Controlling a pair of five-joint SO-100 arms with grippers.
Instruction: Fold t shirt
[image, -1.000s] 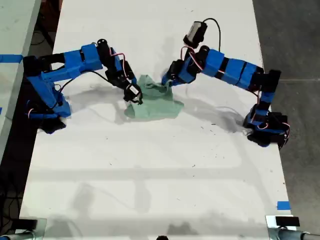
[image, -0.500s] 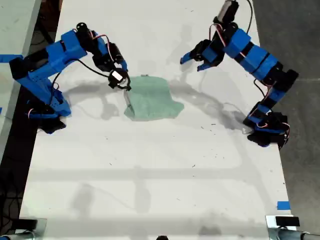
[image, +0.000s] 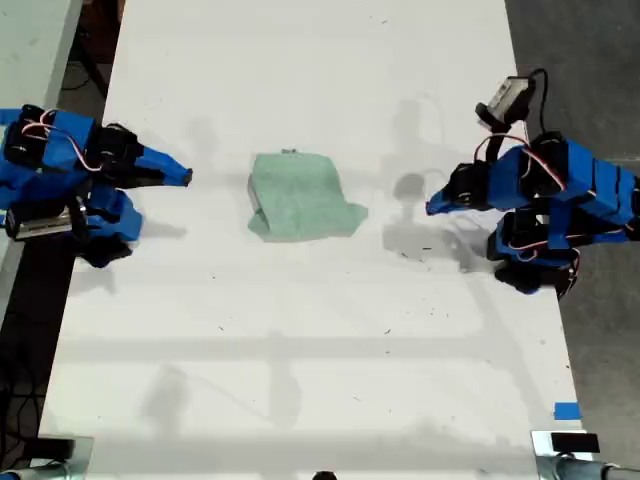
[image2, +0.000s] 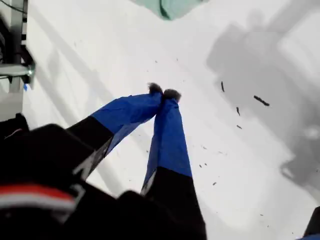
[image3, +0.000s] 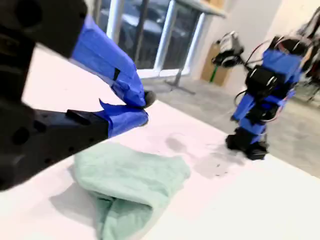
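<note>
1. The t shirt (image: 298, 195) lies on the white desk (image: 300, 350) as a compact, roughly rectangular bundle, between my two hands and well apart from both. Neither hand touches it.
2. By my judgement the folding is largely done: the cloth is doubled over itself, with layered edges showing in the second wrist view (image3: 127, 182). One corner on the side nearer my first hand sticks out past the otherwise straight outline.
3. My first hand (image2: 163, 92) has its jaws closed, the dark tips meeting, with nothing between them. The shirt sits far ahead of those tips, only its edge showing in the first wrist view (image2: 172, 6).
4. My second hand (image3: 144, 102) also looks closed and empty. The shirt lies ahead of and below its tips, and the other arm stands beyond the shirt.
5. In the exterior view both arms are folded in close to their bases, and each hand points across the desk toward the shirt: my first hand (image: 432, 208) from one side, my second hand (image: 185, 178) from the other.
6. If anything remains, it would be tidying the stray corner. That would call for my first hand to open, reach forward and down to that corner, pinch it and lay it over the bundle. The thin cloth may drag the layers beneath, so a light lift would suit.
</note>
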